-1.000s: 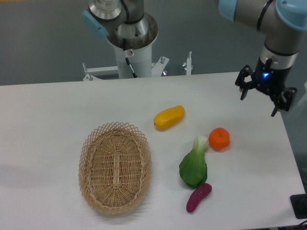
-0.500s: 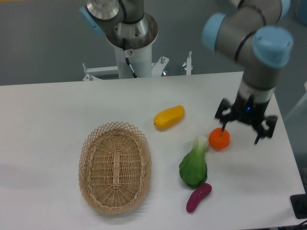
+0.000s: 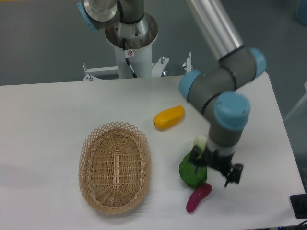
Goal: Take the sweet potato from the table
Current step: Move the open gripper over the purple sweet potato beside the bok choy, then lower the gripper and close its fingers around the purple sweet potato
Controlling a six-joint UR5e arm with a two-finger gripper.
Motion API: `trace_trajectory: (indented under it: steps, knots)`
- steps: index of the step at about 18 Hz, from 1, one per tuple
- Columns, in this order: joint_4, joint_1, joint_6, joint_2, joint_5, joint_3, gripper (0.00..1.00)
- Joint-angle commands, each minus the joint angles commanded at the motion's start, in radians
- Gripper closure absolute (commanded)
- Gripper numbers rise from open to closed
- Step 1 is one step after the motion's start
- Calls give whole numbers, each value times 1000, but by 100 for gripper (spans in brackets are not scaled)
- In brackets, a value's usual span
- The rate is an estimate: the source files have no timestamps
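The sweet potato [image 3: 198,197] is a small magenta-purple tuber lying on the white table [image 3: 48,120] near its front edge, just below the green leafy vegetable [image 3: 193,170]. My gripper [image 3: 215,170] hangs just above and slightly right of the sweet potato, over the leafy vegetable's right side. Its fingers are spread apart and hold nothing. The arm's wrist hides the round orange.
A woven wicker basket [image 3: 115,166] stands at front left of centre. A yellow oblong fruit [image 3: 169,117] lies mid-table. The robot's base column [image 3: 130,45] stands at the back edge. The table's right edge [image 3: 288,143] lies close to the arm.
The arm has swung from the back right corner forward and leftward, lowering the gripper from beside the orange to just above the sweet potato. The orange is now covered by the wrist.
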Motion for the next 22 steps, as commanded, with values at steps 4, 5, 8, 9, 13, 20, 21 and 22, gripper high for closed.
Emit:
trace_trajectory:
  steps: [4, 5, 8, 9, 13, 20, 21, 22]
  knots:
    - [18, -12, -11, -20, 19, 5, 0]
    - [31, -14, -23, -20, 17, 2, 0]
    - [74, -22, -29, -43, 25, 8, 0]
    - [81, -23, -31, -49, 43, 9, 0]
    - [91, -34, -37, -57, 61, -6, 0]
    - [95, -35, -35, -63, 77, -20, 0]
    - [94, -35, -35, -66, 78, -18, 0]
    - [95, -37, -35, -65, 78, -24, 0]
